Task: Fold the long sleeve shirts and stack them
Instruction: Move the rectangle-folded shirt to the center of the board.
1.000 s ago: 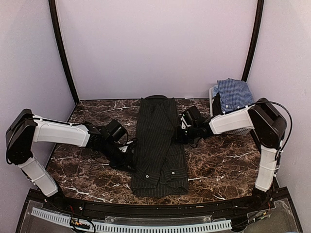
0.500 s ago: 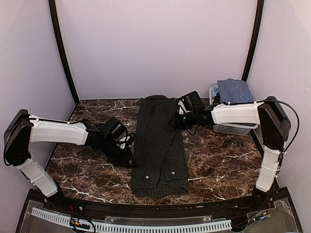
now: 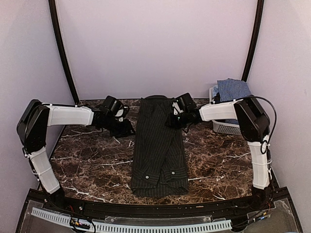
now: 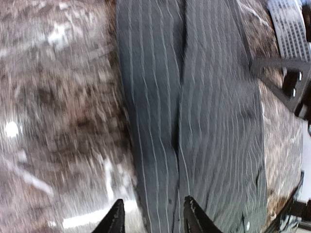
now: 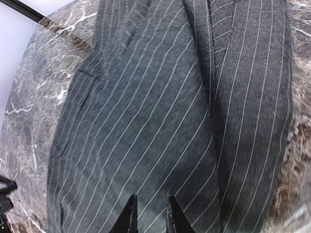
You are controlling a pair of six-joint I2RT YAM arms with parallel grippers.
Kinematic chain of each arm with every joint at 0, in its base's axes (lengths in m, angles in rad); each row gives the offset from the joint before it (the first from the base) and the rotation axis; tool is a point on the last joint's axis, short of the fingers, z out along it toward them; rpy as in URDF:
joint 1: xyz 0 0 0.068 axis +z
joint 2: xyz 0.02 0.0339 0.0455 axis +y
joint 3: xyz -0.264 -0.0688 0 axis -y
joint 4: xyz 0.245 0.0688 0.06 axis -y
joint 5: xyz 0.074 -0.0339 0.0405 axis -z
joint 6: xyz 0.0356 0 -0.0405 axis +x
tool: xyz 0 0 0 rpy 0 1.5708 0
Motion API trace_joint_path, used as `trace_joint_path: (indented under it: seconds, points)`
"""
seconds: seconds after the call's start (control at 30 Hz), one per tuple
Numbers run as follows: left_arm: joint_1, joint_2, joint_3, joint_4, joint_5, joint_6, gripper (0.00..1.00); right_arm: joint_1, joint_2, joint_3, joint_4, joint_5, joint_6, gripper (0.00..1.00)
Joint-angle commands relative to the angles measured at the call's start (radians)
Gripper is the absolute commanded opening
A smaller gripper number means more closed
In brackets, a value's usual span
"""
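The black pinstriped long sleeve shirt [image 3: 158,150] lies folded into a long narrow strip down the middle of the table, collar end far from me. My left gripper [image 3: 127,130] sits at the far part of its left edge. In the left wrist view it [image 4: 153,219] is open, straddling that edge of the shirt [image 4: 209,121] with nothing between the fingers. My right gripper [image 3: 171,121] rests at the shirt's far right edge. Its fingers [image 5: 149,217] stand a narrow gap apart just above the striped cloth [image 5: 160,111], holding nothing. The blue-and-white check shirt [image 3: 233,90] lies heaped on the basket.
A white slatted basket [image 3: 226,127] stands at the back right corner, behind my right arm, and shows at the top right of the left wrist view [image 4: 289,29]. Dark marble table [image 3: 87,160] spreads on both sides of the shirt. Purple walls close off the back.
My left gripper let go, opened, and swung from the shirt's near left edge to its far left edge. My right gripper moved farther back along the right edge.
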Motion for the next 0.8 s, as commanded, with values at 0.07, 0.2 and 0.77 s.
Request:
trace_joint_path:
  seconds: [0.07, 0.2, 0.77]
  points:
    - [0.044, 0.194, 0.207, 0.091, -0.059, 0.054, 0.46, -0.030, 0.144, 0.130, 0.005, -0.038, -0.050, 0.18]
    - [0.058, 0.312, 0.314, 0.078, -0.060, 0.062, 0.48, -0.041, 0.192, 0.152, -0.005, -0.038, -0.045, 0.18]
    - [0.087, 0.467, 0.443, 0.002, -0.085, 0.046, 0.07, -0.039, 0.134, 0.231, -0.106, -0.067, -0.067, 0.31]
